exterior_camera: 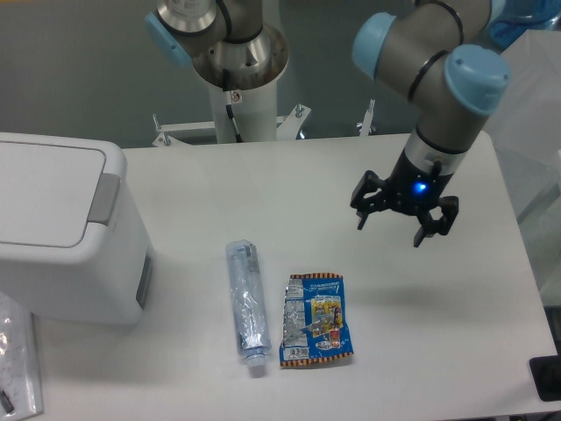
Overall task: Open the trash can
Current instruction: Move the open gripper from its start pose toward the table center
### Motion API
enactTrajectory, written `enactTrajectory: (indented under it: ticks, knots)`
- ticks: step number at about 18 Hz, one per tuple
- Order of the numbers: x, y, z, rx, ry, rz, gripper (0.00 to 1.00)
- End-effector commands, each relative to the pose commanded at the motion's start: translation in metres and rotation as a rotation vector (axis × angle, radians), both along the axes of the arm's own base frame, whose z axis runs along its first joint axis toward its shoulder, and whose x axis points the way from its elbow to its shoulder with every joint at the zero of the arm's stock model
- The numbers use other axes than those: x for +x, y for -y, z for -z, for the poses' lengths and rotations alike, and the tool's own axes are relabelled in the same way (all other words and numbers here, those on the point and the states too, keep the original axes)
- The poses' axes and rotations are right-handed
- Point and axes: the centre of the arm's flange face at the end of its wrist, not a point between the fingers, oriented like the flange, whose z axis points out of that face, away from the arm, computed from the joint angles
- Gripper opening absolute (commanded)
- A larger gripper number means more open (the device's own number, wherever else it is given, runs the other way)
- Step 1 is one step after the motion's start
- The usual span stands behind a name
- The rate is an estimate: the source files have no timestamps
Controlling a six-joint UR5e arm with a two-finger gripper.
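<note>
The trash can is a large white boxy bin at the table's left edge, its flat lid down and grey panels on its right side. My gripper hangs above the right half of the table, far to the right of the bin. Its fingers are spread apart and hold nothing, and a blue light glows on its body.
A clear plastic bottle lies on the table right of the bin. A crumpled blue snack packet lies beside it. A second robot base stands behind the table's back edge. A clear bag sits at the bottom left.
</note>
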Motion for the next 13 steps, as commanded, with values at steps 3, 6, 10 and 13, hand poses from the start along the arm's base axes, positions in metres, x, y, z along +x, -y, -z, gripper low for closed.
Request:
enactTrajectory:
  ticks: [3,6,10,13]
  knots:
    - [0.0051,-0.0059,-0.0023,0.001,0.0,0.004,1.0]
    - [0.0065,-0.0052,-0.0057,0.002,-0.003,0.004,1.0]
    - [0.007,-0.0049,-0.0042,0.001,0.0,0.005,1.0]
    - [0.0089,-0.0053,-0.0012,-0.008,0.0,0.008,1.0]
